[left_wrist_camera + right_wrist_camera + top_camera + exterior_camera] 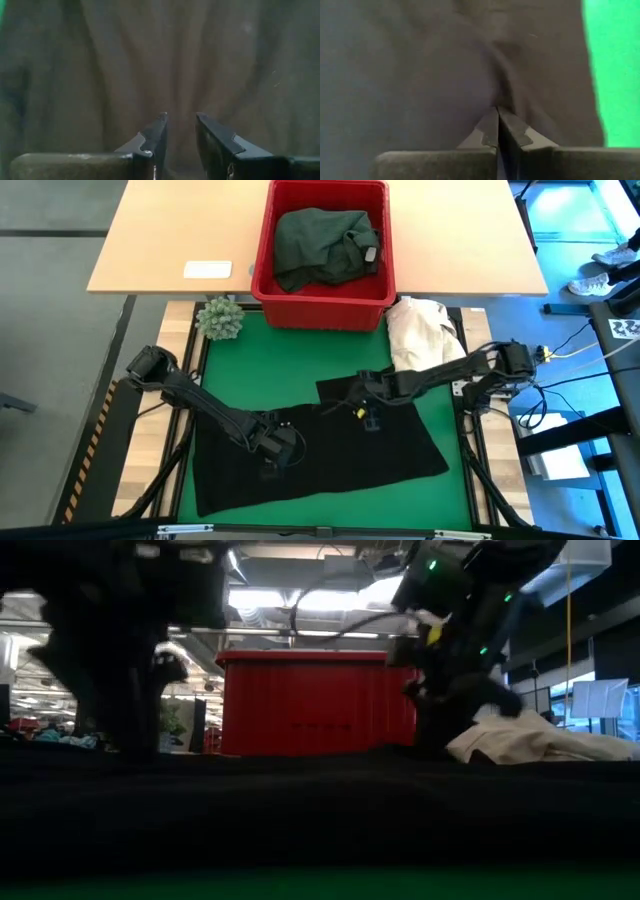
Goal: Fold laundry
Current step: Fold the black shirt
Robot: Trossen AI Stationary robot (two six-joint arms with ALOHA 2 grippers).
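Note:
A black garment (330, 455) lies spread on the green mat (290, 350), wrinkled, with its far edge near the middle of the mat. My left gripper (278, 452) points steeply down onto the garment's left half, its fingers a little apart on cloth (181, 122). My right gripper (370, 418) is shut and points down at the garment's far part (498, 112). A dark green garment (320, 245) lies bunched in the red basket (262, 270) beyond the mat. My left gripper comes from above, slanting down, onto the middle of the garment's left half. Cloth fills the narrow gap between its fingers (160, 131), and long folds (175, 75) run toward that gap. The garment lies on the mat around it. My right gripper's shut fingertips stand at a ridge of cloth (500, 85); I cannot tell whether they touch or hold it.
A cream-white cloth heap (420, 330) lies at the mat's far right corner, beside the basket (315, 700). A spiky green ball (220, 318) sits at the far left corner. A white flat thing (207, 269) rests on the wooden table behind.

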